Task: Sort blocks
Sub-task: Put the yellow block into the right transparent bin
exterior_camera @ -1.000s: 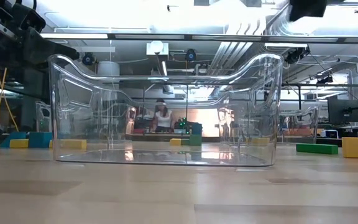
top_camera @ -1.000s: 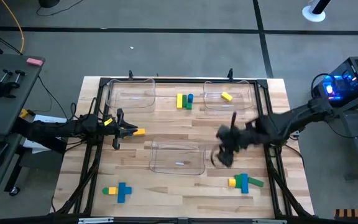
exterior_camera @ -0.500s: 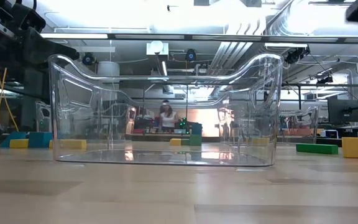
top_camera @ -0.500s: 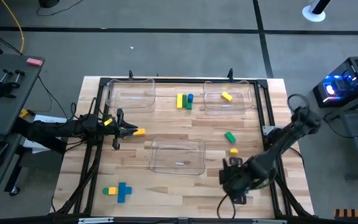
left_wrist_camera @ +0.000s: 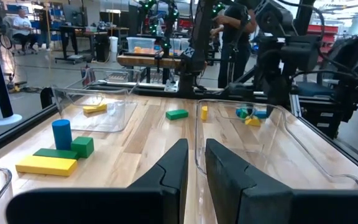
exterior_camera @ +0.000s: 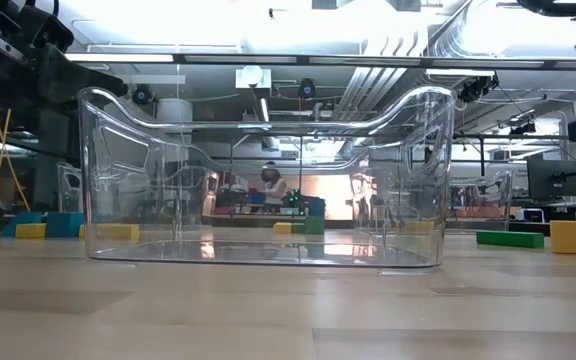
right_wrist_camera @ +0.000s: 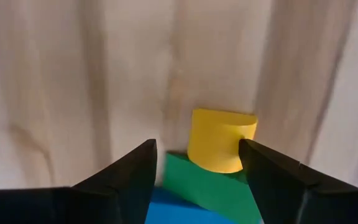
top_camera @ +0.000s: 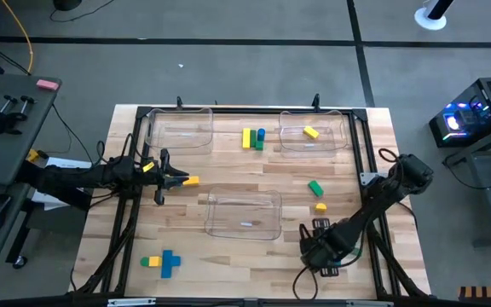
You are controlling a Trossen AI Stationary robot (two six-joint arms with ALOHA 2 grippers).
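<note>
My right gripper [top_camera: 318,252] hangs low over the near right of the table, open. Its wrist view shows the fingers standing on either side of a short yellow cylinder [right_wrist_camera: 221,139], which sits against a green bar [right_wrist_camera: 204,190] and a blue block [right_wrist_camera: 173,211]. In the high view the gripper hides this cluster. My left gripper [top_camera: 180,179] waits at the table's left, its fingers [left_wrist_camera: 178,163] a narrow gap apart, with a yellow block [top_camera: 192,181] lying on the table at its tips. Other blocks lie on the wood: green [top_camera: 315,187], yellow [top_camera: 320,207], and a yellow, blue and green group [top_camera: 252,138].
Three clear trays stand on the table: far left [top_camera: 179,132], far right [top_camera: 337,136] with a yellow block [top_camera: 311,132] in it, and middle [top_camera: 244,226]. A green, yellow and blue group [top_camera: 162,262] lies near left. Black frame rails run along the table's edges.
My right arm has swung from the table's middle right toward the near edge and come down over the yellow, green and blue cluster. A green and a yellow block that it had covered now show. The left arm has kept still.
</note>
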